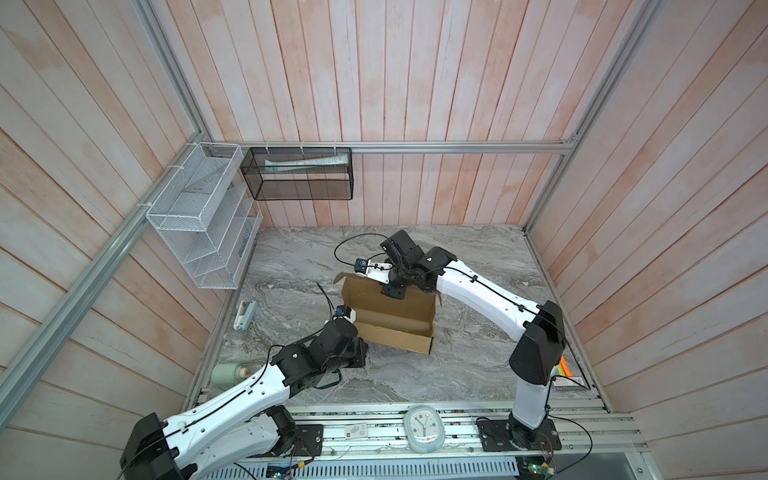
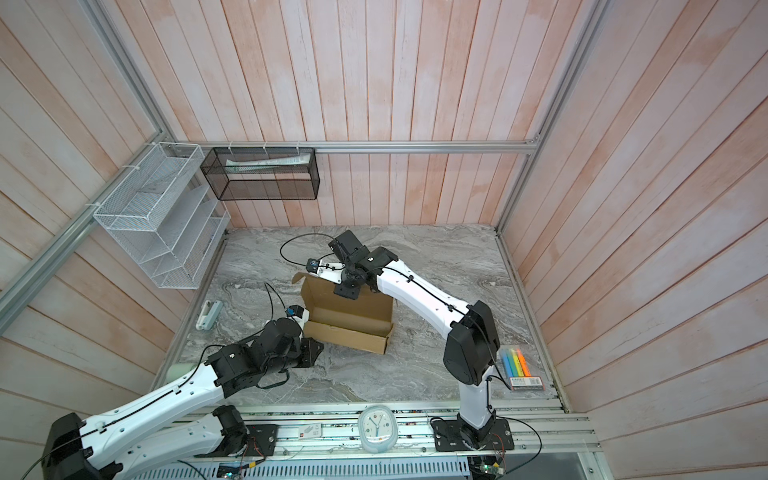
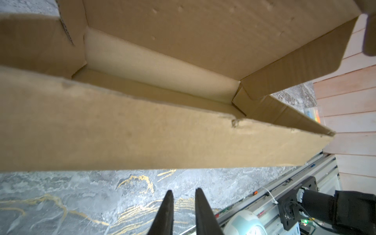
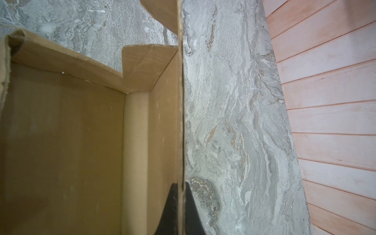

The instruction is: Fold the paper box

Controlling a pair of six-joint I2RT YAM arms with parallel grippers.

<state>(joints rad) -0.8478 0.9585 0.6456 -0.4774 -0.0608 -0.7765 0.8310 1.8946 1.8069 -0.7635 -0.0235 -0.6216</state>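
The paper box (image 1: 390,322) (image 2: 349,322) stands partly folded in the middle of the marble table, a shallow brown tray with its tall back panel upright. My right gripper (image 1: 392,293) (image 4: 181,184) is shut on the top edge of that back panel, one finger on each side of the cardboard. My left gripper (image 3: 184,190) sits low over the table just outside the box's long front wall (image 3: 162,138), near its left end. Its fingers stand slightly apart with nothing between them. In both top views the left wrist hides those fingertips.
A white clock (image 1: 424,428) lies on the front rail. A pack of coloured highlighters (image 2: 521,368) sits at the right table edge. A white clip-like object (image 1: 245,313) and a pale green roll (image 1: 226,372) lie at the left. A white wire rack (image 1: 199,216) and a black mesh basket (image 1: 299,174) hang on the walls.
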